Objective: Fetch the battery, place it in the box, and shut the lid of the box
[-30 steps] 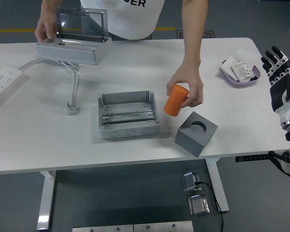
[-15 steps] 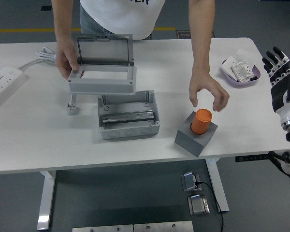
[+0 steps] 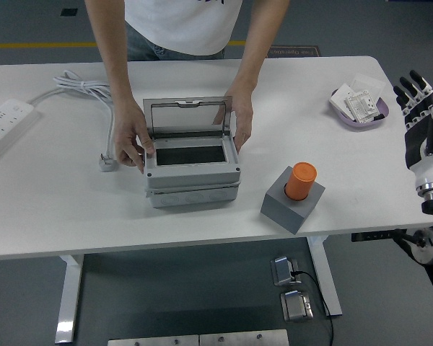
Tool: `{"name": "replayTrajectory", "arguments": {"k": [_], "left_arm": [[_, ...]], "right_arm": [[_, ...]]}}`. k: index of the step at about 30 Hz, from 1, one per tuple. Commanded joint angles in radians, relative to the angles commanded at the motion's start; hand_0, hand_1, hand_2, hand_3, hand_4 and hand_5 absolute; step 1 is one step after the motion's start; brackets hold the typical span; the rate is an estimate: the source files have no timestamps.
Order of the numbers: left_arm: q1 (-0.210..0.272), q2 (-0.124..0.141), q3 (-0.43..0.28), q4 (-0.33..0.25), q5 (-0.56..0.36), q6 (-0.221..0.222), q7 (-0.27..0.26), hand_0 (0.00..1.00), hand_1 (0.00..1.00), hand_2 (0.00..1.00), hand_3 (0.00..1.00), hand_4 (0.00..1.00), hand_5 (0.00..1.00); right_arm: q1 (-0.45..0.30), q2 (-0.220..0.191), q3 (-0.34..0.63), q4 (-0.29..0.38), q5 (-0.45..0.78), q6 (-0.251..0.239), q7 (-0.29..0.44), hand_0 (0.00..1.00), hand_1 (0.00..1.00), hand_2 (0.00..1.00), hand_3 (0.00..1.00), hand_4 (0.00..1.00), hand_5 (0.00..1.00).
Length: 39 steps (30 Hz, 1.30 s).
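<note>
The orange cylindrical battery (image 3: pixel 301 181) stands upright in the round hole of a grey block (image 3: pixel 291 202) near the table's front, right of centre. A grey box (image 3: pixel 193 179) sits at the table's middle with its clear hinged lid (image 3: pixel 189 117) raised. A person at the far side holds the box with one hand (image 3: pixel 132 148) at its left and the other hand (image 3: pixel 240 124) at its right. My right hand (image 3: pixel 421 108) is raised off the table's right edge with fingers spread and empty, far from the battery. My left arm is out of view.
A purple dish (image 3: pixel 359 107) with small white packets sits at the back right. A white power strip (image 3: pixel 6 121) lies at the left edge, and a grey cable with a plug (image 3: pixel 107 161) runs left of the box.
The person has set the upper box part with the lid onto the grey base at the centre. The hand that was above the battery now holds the box's right side. My right hand stayed still.
</note>
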Motion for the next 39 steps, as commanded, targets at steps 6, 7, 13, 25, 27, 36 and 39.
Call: {"name": "replayTrajectory", "arguments": {"k": [6,7,13,25,27,36,39], "left_arm": [[0.001,0.0,-0.009,0.0,0.01,0.0,0.003,0.733,0.754,0.755,0.765,0.621,0.429],[0.001,0.0,-0.011,0.0,0.012,0.0,0.003,0.733,0.754,0.755,0.765,0.621,0.429],[0.001,0.0,-0.016,0.0,0.018,0.0,0.005,0.733,0.754,0.755,0.765,0.621,0.431],[-0.003,-0.007,0.058,0.0,-0.051,0.0,-0.01,0.733,0.755,0.756,0.767,0.619,0.431],[-0.002,-0.007,0.052,0.0,-0.044,-0.001,-0.008,0.733,0.755,0.756,0.767,0.619,0.431],[0.0,-0.008,0.057,0.0,-0.049,-0.001,-0.007,0.735,0.755,0.755,0.767,0.619,0.432],[0.0,-0.009,0.066,0.0,-0.058,-0.001,-0.009,0.735,0.755,0.755,0.767,0.619,0.432]], "right_arm": [[-0.024,0.0,-0.09,0.036,-0.101,-0.073,0.005,0.876,0.79,0.807,0.848,0.998,0.976],[-0.028,-0.001,-0.106,0.04,-0.11,-0.077,0.004,0.876,0.79,0.807,0.848,0.998,0.976],[-0.017,0.003,-0.215,0.028,-0.112,-0.071,0.003,0.798,0.749,0.783,0.83,0.949,0.653],[0.087,0.027,-0.323,-0.084,-0.105,-0.037,-0.023,0.805,0.784,0.79,0.857,0.853,0.398],[0.09,0.031,-0.329,-0.091,-0.103,-0.035,-0.023,0.805,0.784,0.79,0.857,0.853,0.398],[0.069,0.03,-0.339,-0.094,-0.1,-0.027,-0.026,0.811,0.795,0.785,0.862,0.854,0.393],[0.059,0.026,-0.339,-0.084,-0.102,-0.027,-0.027,0.811,0.795,0.785,0.862,0.854,0.393]]}}
